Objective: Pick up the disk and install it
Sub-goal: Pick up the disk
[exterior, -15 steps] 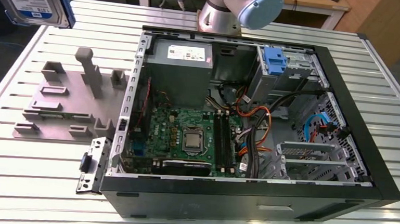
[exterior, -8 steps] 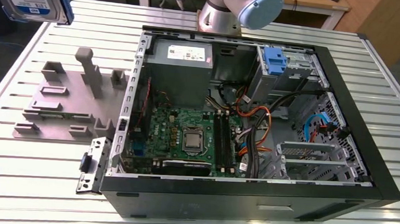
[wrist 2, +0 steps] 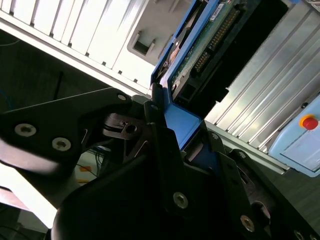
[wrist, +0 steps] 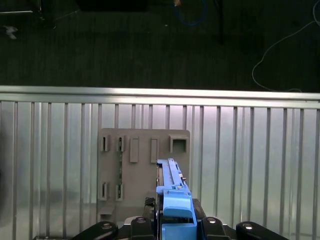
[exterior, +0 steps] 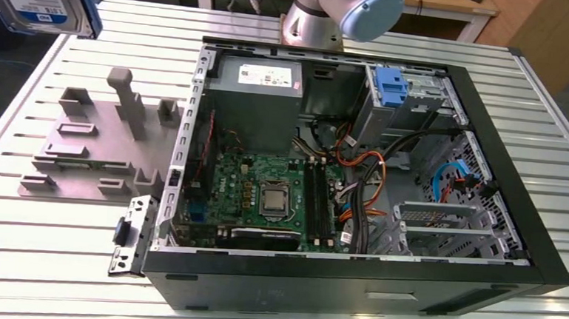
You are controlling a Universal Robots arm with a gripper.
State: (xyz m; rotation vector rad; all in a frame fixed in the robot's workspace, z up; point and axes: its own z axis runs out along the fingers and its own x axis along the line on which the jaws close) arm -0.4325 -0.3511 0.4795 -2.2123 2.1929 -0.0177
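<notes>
A: What has the gripper (wrist 2: 182, 127) got?

B: It is clamped on the disk (wrist 2: 200, 50). In the second wrist view the black fingers (wrist 2: 161, 150) press from both sides on the blue side rail (wrist 2: 182, 120). The drive's green circuit board and its connector pins face that camera.

A: And the first wrist view?

B: There the disk (wrist: 172, 180) is seen edge-on, a blue strip standing between the fingers. Behind it, apart from it, the grey fixture plate (wrist: 140, 185) lies on the slatted metal table (wrist: 250, 165). Past the table's edge is dark floor (wrist: 125, 50).

A: What does the exterior view add?

B: The label side. Nearest that camera is the open computer case (exterior: 356, 279) on the table, with the motherboard (exterior: 253, 187) and its processor socket (exterior: 274, 200) inside. Farther in sits the grey power supply (exterior: 259, 91) with a white sticker. To the exterior view's right of it is the drive cage (exterior: 422, 90) with its blue latch (exterior: 392, 84). The fixture plate is just beside the case, on the exterior view's left. Beyond, the disk (exterior: 37, 0) is held in the air at the far left corner, white and blue label showing. The arm (exterior: 358, 8) rises behind the case.

A: Anything else from the second wrist view?

B: A red emergency stop button (wrist 2: 310, 121) on a pale blue box (wrist 2: 300, 147), far off past the table.
</notes>
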